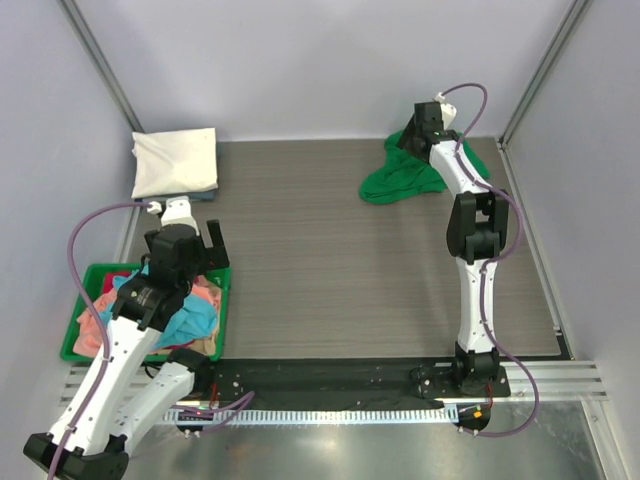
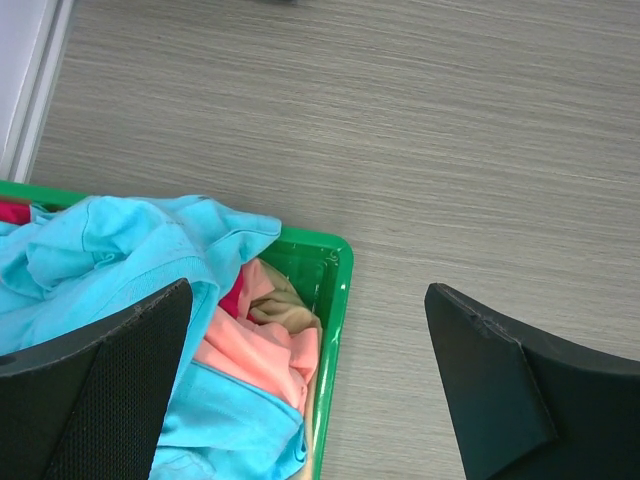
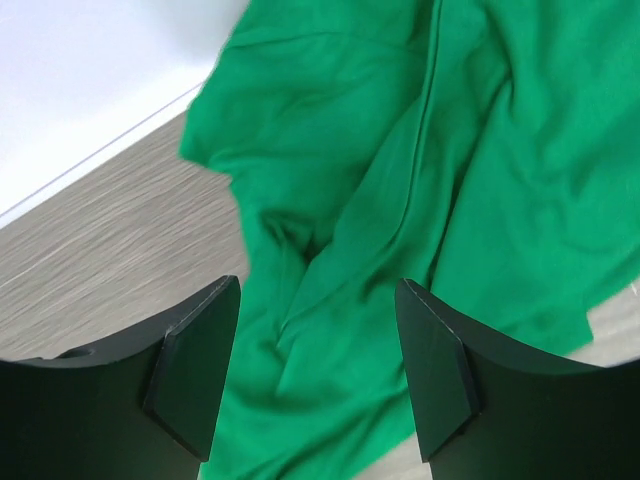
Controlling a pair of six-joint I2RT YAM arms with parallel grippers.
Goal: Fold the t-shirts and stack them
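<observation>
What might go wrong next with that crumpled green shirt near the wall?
The right gripper is open over the bunched green shirt, so it may pinch several layers and lift a lump. The shirt lies close to the back wall, leaving little room to move. The left gripper, open above the bin, might catch its rim.

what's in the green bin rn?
Crumpled light blue shirt on top, salmon-pink shirt beside it, a beige scrap and a red edge. Anything beneath the pile is covered; the left arm hides part from above.
</observation>
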